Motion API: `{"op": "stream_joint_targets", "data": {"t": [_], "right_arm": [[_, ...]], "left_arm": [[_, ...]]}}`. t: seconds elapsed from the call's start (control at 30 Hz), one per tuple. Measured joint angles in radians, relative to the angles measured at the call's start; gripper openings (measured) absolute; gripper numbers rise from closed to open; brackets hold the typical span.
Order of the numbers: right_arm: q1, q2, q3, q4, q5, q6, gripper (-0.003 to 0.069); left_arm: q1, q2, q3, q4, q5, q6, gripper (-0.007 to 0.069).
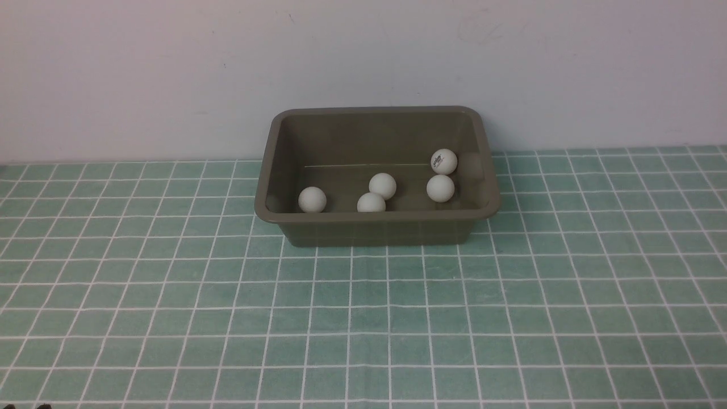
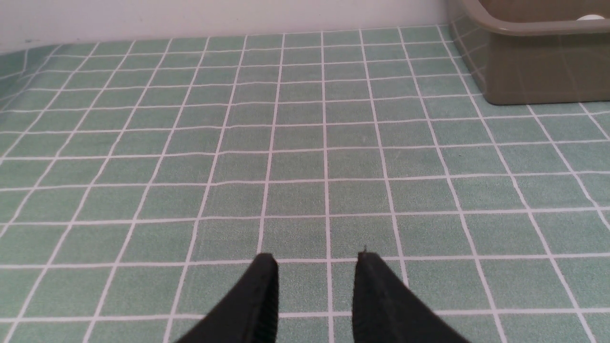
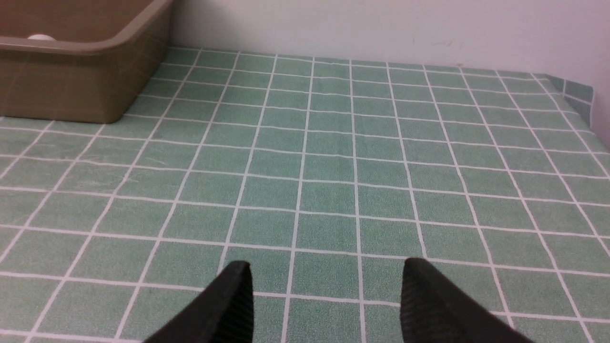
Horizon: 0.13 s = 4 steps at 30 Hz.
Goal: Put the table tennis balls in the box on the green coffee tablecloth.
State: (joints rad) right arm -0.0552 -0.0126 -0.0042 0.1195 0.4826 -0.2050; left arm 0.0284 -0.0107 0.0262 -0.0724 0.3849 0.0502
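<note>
Five table tennis balls (image 1: 383,185) lie in one box (image 1: 375,230); left pincer (image 2: 316,259) and right pincer (image 3: 326,271) gape empty.

Front view: raised, facing the wall (image 1: 363,57), box (image 1: 375,227) at 12 o'clock. Wrist views: low, near cloth (image 2: 305,166), sharing one box corner each.

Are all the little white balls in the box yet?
Yes, it looks done. All five balls sit inside the box on the green cloth. The left gripper and right gripper are open and hold nothing. No balls show outside.
</note>
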Motion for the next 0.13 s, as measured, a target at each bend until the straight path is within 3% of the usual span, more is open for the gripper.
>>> {"op": "stream_joint_targets", "data": {"t": [0.13], "right_arm": [[0.000,0.000,0.000,0.000,0.000,0.000,0.0388]], "left_arm": [[0.000,0.000,0.000,0.000,0.000,0.000,0.0205]]}}
